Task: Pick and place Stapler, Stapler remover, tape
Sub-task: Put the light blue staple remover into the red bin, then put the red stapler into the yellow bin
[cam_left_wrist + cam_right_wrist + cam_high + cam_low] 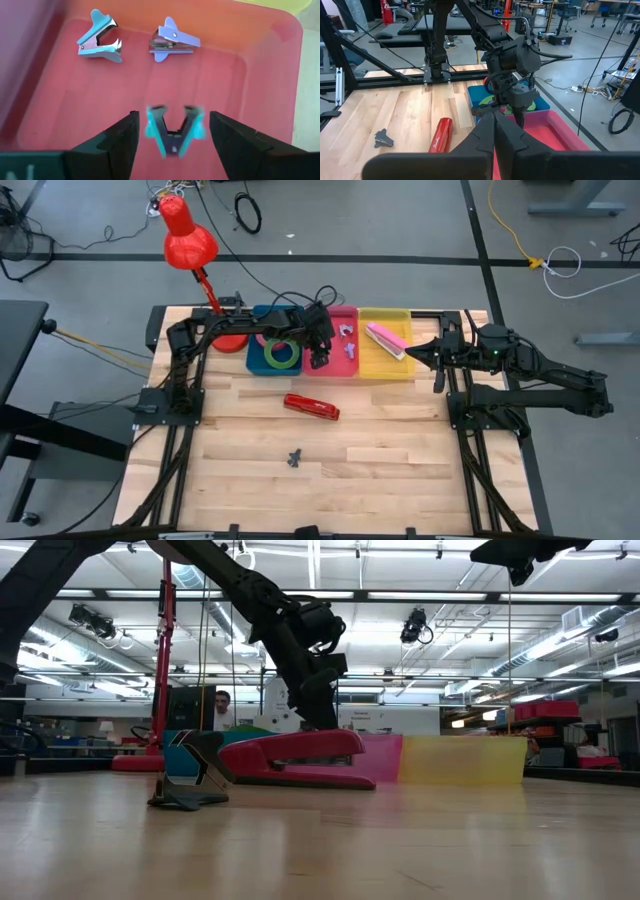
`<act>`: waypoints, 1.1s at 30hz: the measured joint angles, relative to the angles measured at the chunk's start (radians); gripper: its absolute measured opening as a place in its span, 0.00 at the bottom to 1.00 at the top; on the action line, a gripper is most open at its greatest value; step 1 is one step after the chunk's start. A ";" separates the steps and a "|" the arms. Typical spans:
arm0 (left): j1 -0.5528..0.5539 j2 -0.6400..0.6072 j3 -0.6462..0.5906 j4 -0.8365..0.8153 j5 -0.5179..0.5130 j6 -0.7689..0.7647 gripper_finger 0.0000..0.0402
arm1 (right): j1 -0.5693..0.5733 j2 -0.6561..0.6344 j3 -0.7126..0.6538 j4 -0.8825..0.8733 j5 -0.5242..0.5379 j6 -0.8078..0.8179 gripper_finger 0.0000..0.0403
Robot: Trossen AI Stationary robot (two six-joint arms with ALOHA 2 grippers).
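The left claw [172,132] hangs open over the pink bin [270,75], a teal staple remover [174,129] loose between its fingers, so the release looks under way and lifting clear comes next, while the right claw [494,131] waits closed beside the yellow bin [385,360].

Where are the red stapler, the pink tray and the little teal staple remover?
Red stapler [311,407], high view, middle of its body.
Pink tray [270,75], left wrist view, bare floor.
Teal staple remover [174,131], left wrist view, its centre.

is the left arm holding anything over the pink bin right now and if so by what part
Nothing is gripped. The left gripper has its jaws spread, and a teal staple remover sits between them without touching either, over the pink bin. The right gripper is shut and empty.
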 joint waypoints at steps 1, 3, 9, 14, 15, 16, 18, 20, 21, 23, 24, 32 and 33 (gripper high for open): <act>0.000 0.000 0.000 0.000 -0.001 0.000 0.62 | 0.000 0.000 0.000 0.000 0.000 0.000 0.02; 0.000 0.000 0.000 -0.002 -0.003 0.001 0.64 | 0.000 0.000 0.000 0.000 0.000 0.000 0.02; 0.000 0.000 0.000 -0.007 -0.006 0.007 0.66 | 0.000 0.000 0.000 0.000 0.000 0.000 0.02; -0.007 -0.035 -0.001 -0.077 -0.008 0.033 0.66 | 0.000 0.000 0.000 0.000 0.000 0.000 0.02; -0.010 -0.047 -0.001 -0.096 -0.010 0.033 0.66 | 0.000 0.000 0.000 0.000 0.000 0.000 0.02; -0.014 -0.060 -0.001 -0.118 -0.010 0.029 0.66 | 0.000 0.000 0.000 0.000 0.000 0.000 0.02; -0.028 -0.083 -0.001 -0.154 -0.009 0.027 0.66 | 0.000 0.000 0.000 0.000 0.000 0.000 0.02; -0.046 -0.111 -0.001 -0.190 -0.009 0.027 0.66 | 0.000 0.000 0.000 0.000 0.000 0.000 0.02; -0.057 -0.124 -0.001 -0.197 -0.010 0.027 0.66 | 0.000 0.000 0.000 0.000 0.000 0.000 0.02; -0.078 -0.144 0.000 -0.225 -0.010 0.027 0.66 | 0.000 0.000 0.000 0.000 0.000 0.000 0.02; -0.092 -0.151 0.000 -0.230 -0.010 0.027 0.66 | 0.000 0.000 0.000 0.000 0.000 0.000 0.02; -0.210 -0.205 0.000 -0.242 -0.025 0.018 0.66 | 0.000 0.000 0.000 0.000 0.000 0.000 0.02; -0.224 -0.209 0.000 -0.244 -0.026 0.012 0.66 | 0.000 0.000 0.000 0.000 0.000 0.000 0.02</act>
